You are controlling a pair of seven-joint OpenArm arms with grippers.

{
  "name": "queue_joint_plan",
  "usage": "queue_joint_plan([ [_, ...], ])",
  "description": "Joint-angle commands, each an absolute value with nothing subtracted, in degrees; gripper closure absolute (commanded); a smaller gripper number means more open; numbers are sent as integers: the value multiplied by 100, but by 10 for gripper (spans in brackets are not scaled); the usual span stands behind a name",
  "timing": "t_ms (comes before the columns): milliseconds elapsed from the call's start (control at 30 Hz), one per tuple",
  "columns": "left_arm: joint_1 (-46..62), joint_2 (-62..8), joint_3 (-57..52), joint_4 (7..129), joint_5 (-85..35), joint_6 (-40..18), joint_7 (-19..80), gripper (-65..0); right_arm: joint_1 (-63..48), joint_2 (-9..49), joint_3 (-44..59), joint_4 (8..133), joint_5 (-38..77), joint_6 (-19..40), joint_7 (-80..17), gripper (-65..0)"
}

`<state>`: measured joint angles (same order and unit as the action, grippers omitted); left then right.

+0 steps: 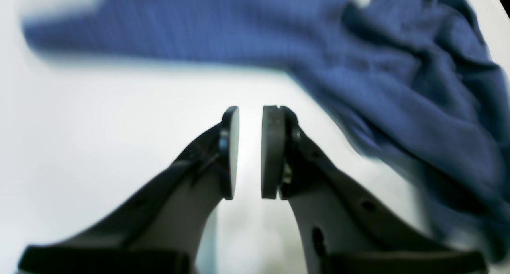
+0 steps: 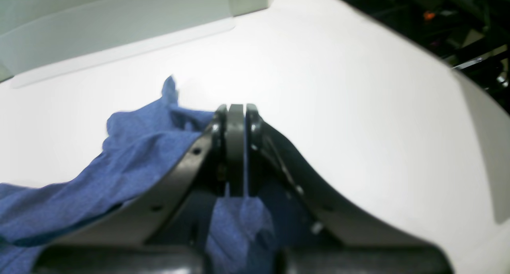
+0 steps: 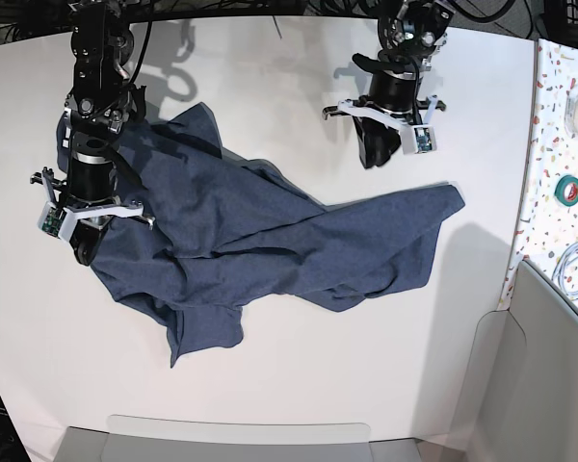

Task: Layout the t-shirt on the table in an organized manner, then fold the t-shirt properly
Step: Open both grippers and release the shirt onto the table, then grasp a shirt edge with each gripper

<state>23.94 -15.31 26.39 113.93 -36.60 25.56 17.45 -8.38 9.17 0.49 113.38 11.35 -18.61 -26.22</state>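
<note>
the right claw [image 2: 236,146] is tilted well off straight down at the near-left part of the base view, its pads pressed together on a pinch of the t-shirt [image 3: 270,241], with blue cloth showing between and below the pads in its wrist view. the arm above it stands nearly upright over the shirt's edge. the left claw [image 1: 250,152] hangs at the far side of the desk [image 3: 270,96], also tilted, its two pads [image 1: 273,150] parallel with a narrow gap between them and nothing in that gap; bare white desk shows through it. the t-shirt lies just ahead and to one side of this claw, close but apart from the pads, and its picture is blurred. the shirt spreads crumpled across the middle of the desk, running from the right claw toward the left claw's side, with folds and a flap hanging toward the near edge. the desk is smooth and white with a curved edge. beyond the left claw's side is a speckled surface [image 3: 564,135] carrying a roll of green tape [image 3: 570,188] and a coiled white cable [image 3: 576,265].
</note>
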Motion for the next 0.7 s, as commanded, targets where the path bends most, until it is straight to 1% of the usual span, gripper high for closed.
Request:
queue_joint_plan([
  [0, 2378, -1552, 2624, 11521, -4031, 2519, 1833, -87, -796, 971, 171, 11389, 1077, -1859, -2519, 0],
  [67, 2369, -1552, 2624, 11521, -4813, 2519, 2352, -95, -769, 963, 242, 11231, 1077, -1859, -2580, 0],
  [167, 2105, -1552, 2571, 11521, -5490, 2536, 2905, -129, -681, 971, 312, 10897, 1077, -1859, -2589, 0],
  [233, 1956, -1569, 2440, 11556, -5815, 2545, 3152, -158, -646, 998, 321, 10677, 1077, -1859, -2589, 0],
  [333, 1868, -1640, 2299, 11556, -6220, 2545, 3451, -200, -602, 1226, 286, 10352, 1077, -1859, -2571, 0],
  [433, 1393, -1666, 2396, 11538, -6598, 2545, 3873, -226, -541, 1305, 295, 10141, 1077, -1833, -2563, 0],
  [567, 760, -1631, 2431, 11310, -7213, 2536, 4804, -243, -338, 1297, 321, 9833, 1077, -1226, -2563, 0],
  [667, 549, -1631, 2448, 10993, -7407, 2527, 4998, -256, -207, 1305, 321, 9675, 1068, -1095, -2571, 0],
])
